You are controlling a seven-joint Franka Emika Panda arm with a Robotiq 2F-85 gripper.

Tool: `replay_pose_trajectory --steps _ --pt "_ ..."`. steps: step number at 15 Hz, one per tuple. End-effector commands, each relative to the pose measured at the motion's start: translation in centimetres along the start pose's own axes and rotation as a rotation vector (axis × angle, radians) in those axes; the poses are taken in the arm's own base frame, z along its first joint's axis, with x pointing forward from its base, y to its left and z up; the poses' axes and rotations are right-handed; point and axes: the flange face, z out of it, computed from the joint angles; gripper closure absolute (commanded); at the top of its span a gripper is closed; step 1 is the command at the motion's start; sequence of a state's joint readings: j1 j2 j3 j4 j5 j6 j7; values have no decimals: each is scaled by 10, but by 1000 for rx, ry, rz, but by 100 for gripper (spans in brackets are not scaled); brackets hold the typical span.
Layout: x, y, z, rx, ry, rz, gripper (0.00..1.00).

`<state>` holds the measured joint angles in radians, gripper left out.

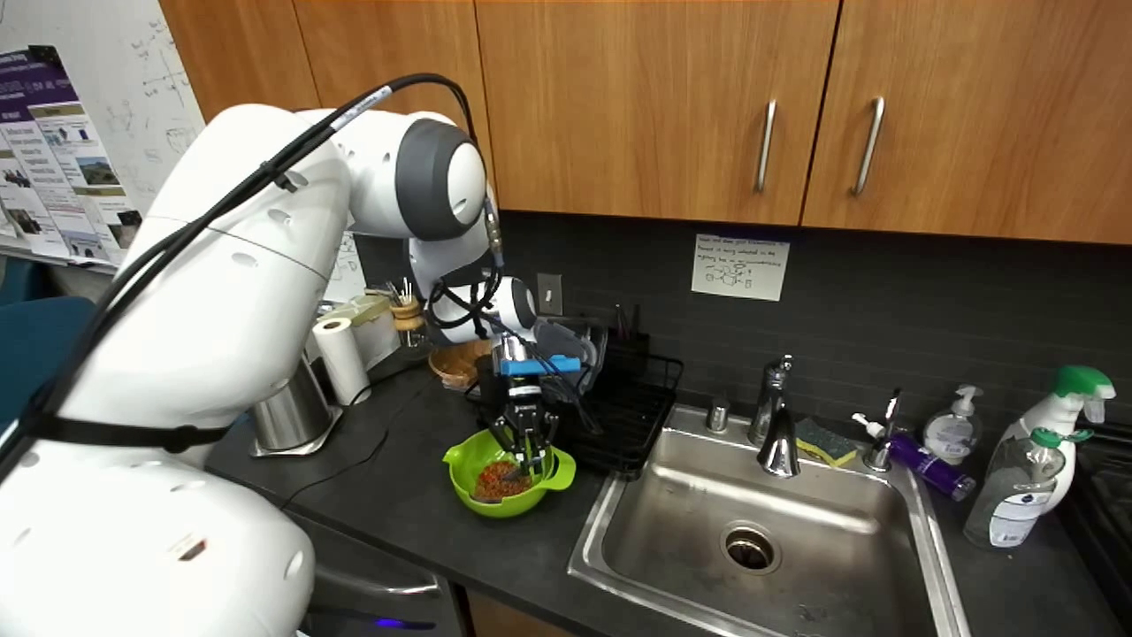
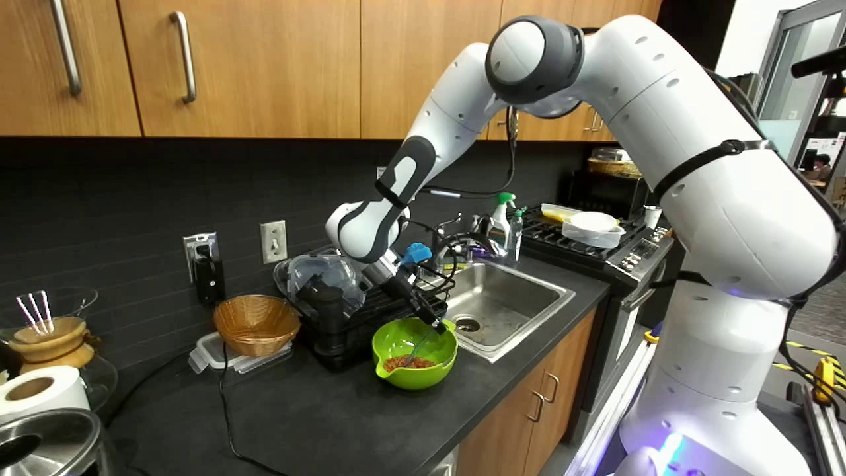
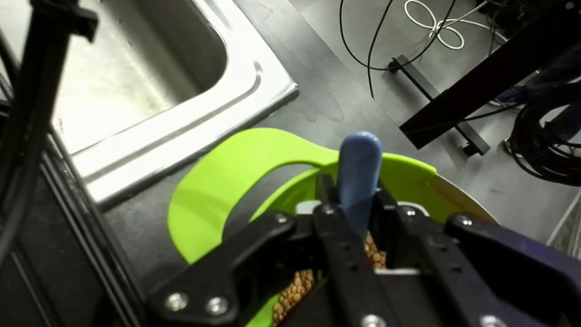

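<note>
My gripper (image 3: 352, 200) is shut on a utensil with a blue-grey handle (image 3: 360, 168), whose rounded end sticks up between the fingers in the wrist view. The gripper is over a lime-green bowl (image 1: 522, 508) with a spout and a loop handle. The bowl (image 2: 413, 381) stands on the dark counter and holds small round orange-brown pieces (image 2: 400, 362). In an exterior view the utensil's thin grey shaft (image 2: 419, 348) slants down from the gripper (image 2: 437, 326) to the pieces. Its lower end is hidden or too small to make out.
A steel sink (image 1: 707, 504) with a faucet (image 1: 776, 425) lies beside the bowl. A black dish rack (image 1: 632, 416) stands behind it. A wicker basket (image 2: 256, 324), paper towel roll (image 1: 340, 358) and steel kettle (image 1: 292, 416) stand on the counter. A black cord (image 2: 228, 416) crosses it.
</note>
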<state>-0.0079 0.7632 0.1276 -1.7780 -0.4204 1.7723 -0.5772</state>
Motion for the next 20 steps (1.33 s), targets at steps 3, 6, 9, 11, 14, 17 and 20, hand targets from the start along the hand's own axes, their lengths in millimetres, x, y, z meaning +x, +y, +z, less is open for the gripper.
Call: replay_pose_trajectory --steps 3,6,9,11,14,17,20 --pt "-18 -4 1 8 11 20 95" --pt "-25 -7 6 20 -25 39 95" --pt "-32 -8 12 40 -55 58 95" --pt "-36 -10 14 52 -76 67 95" --pt "-37 -14 20 71 -102 63 95" --pt "-33 -21 27 91 -119 47 95" --pt "-25 -29 27 87 -115 20 95"
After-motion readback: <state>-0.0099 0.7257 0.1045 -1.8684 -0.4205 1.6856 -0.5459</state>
